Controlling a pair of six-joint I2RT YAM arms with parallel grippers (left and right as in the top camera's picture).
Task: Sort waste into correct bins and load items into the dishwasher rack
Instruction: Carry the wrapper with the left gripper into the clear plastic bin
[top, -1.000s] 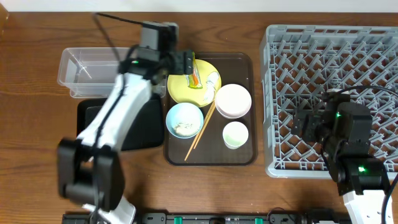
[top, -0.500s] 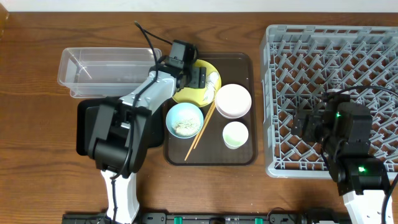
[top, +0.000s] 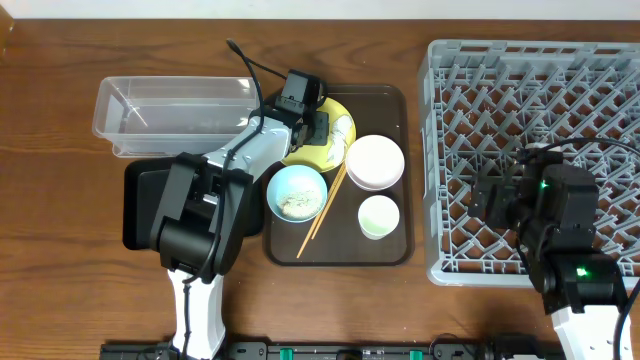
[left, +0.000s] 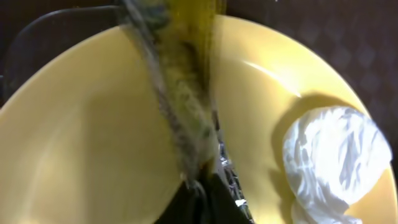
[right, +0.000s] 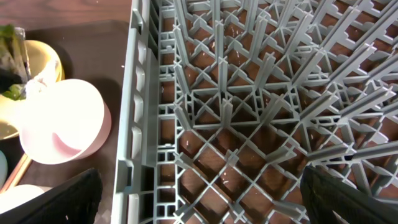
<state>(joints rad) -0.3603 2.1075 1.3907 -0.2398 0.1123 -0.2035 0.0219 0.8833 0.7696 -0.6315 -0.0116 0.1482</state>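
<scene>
Place: a robotics lab bench, set up to look like a dish-clearing station.
Robots: a left arm (top: 200, 215) and a right arm (top: 565, 235) stand at the near edge of a wooden desk (top: 60, 230). A black cable (top: 245, 62) loops off the left one.
Meal props: a brown serving tray (top: 340, 245) holds a yellow plate (top: 320, 158), a white bowl (top: 375, 162), a light-blue bowl (top: 296, 185), a pale-green cup (top: 378, 216) and wooden chopsticks (top: 322, 212).
Leftovers: a snack wrapper (left: 180, 106) is over the plate, a crumpled white scrap (left: 329, 155) lies on it, and whitish food scraps (top: 295, 205) lie in the blue bowl.
Washing-up gear: a large grey catering-style dishwasher rack (top: 520, 70) sits on the right.
Bins: a clear tub (top: 150, 110) and a black tray (top: 140, 200) sit on the left.
</scene>
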